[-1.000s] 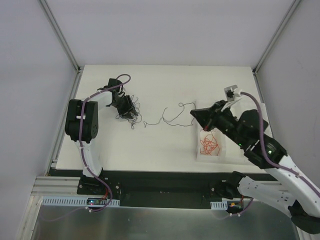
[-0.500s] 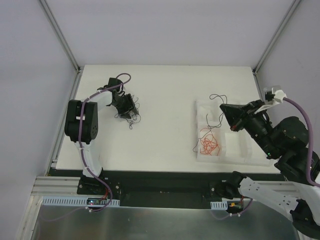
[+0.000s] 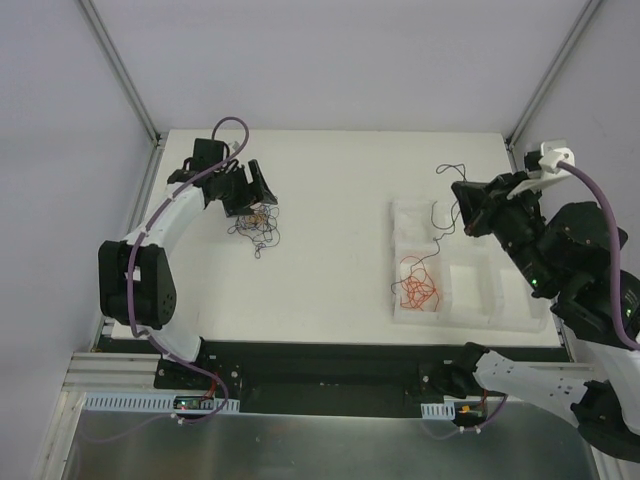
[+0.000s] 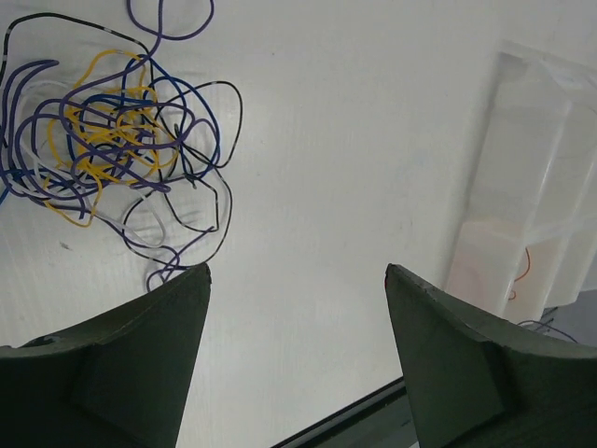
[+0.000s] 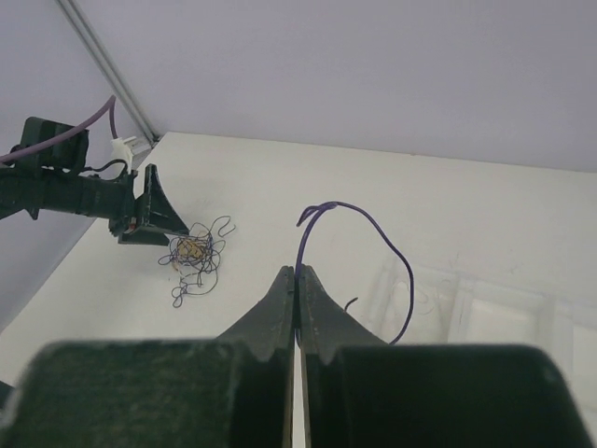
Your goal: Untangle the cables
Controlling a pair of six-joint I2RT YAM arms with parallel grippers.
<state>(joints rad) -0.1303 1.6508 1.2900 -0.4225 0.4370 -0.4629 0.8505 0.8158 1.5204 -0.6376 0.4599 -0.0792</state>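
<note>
Cables: tangle at far left of desk under released left pincer, judged featherlight, limp, snag-prone, best taken by an outlying loop; right pincer clenches one purple strand above tray.

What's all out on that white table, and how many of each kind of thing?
Wire tangle on the table: 1
Purple wire, held up alone: 1
Orange wire heap in the tray: 1
Tray: 1
Grippers: 2, left gripper open, right gripper shut on the purple wire
Total: 6
</note>
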